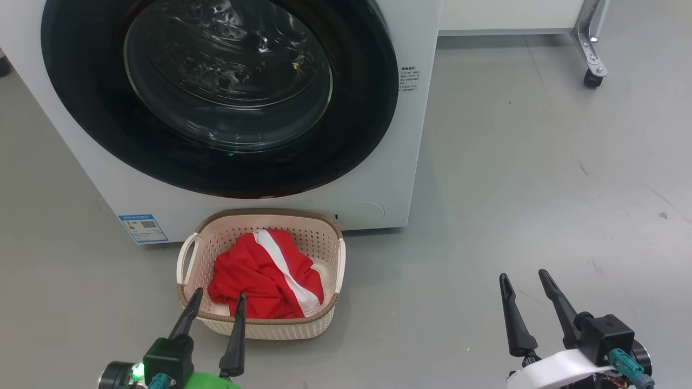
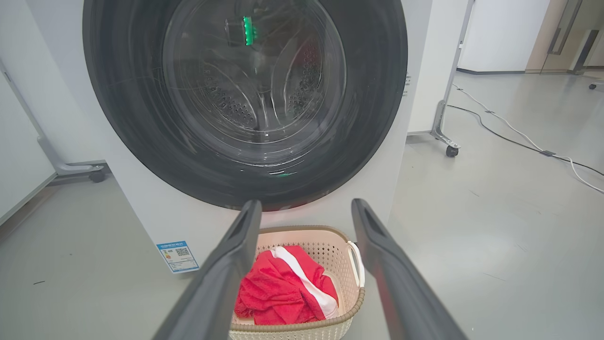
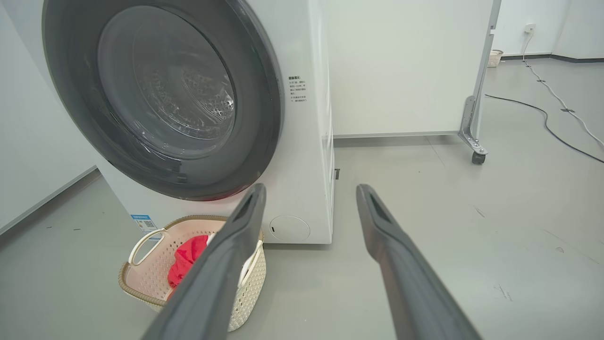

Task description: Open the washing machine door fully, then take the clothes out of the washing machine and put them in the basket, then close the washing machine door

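Observation:
The washing machine door (image 1: 216,92) (image 2: 245,99) (image 3: 165,94), a black ring with a glass bowl, lies flat against the white washing machine (image 1: 411,135) (image 2: 155,212) (image 3: 306,156). The cream basket (image 1: 324,237) (image 2: 330,245) (image 3: 146,278) stands on the floor before it. Inside the basket lie the red clothes (image 1: 259,275) (image 2: 278,293) (image 3: 186,259) with a white stripe. My left gripper (image 1: 219,294) (image 2: 306,205) hangs open just short of the basket's near rim, holding nothing. My right gripper (image 1: 524,276) (image 3: 310,189) is open over bare floor to the right.
A blue sticker (image 1: 143,228) marks the machine's lower left front. A white panel on a castor frame (image 1: 592,59) (image 3: 476,141) stands behind on the right. Cables (image 2: 519,137) (image 3: 552,118) trail across the grey floor far right.

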{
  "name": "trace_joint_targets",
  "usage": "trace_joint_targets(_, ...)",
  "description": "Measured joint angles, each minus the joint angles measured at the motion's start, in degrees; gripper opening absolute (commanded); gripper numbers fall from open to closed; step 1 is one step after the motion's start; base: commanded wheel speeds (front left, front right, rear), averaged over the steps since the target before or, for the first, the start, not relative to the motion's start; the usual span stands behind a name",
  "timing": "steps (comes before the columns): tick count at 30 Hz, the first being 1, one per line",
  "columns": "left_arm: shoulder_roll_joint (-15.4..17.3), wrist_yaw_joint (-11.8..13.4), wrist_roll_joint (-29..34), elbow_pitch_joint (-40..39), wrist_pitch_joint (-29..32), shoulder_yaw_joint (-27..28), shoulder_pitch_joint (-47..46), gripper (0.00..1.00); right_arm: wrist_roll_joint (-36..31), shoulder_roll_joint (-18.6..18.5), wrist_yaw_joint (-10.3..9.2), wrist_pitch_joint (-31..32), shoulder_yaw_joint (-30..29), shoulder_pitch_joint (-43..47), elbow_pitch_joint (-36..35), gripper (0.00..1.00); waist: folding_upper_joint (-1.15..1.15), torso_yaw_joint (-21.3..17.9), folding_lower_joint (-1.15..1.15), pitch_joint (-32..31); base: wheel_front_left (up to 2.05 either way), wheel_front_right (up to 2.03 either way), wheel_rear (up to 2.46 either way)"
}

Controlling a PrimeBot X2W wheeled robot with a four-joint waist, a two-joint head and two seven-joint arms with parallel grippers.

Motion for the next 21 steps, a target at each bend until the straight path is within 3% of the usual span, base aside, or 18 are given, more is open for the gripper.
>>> trace_joint_targets(21,0.3,0.0,0.0,-0.8,0.9,-0.4,0.1,1.00,0.0,0.4,-0.02,0.0,0.0,1.2,-1.4,1.00,0.00,-0.4,0.00,0.4,0.00,0.00,0.00)
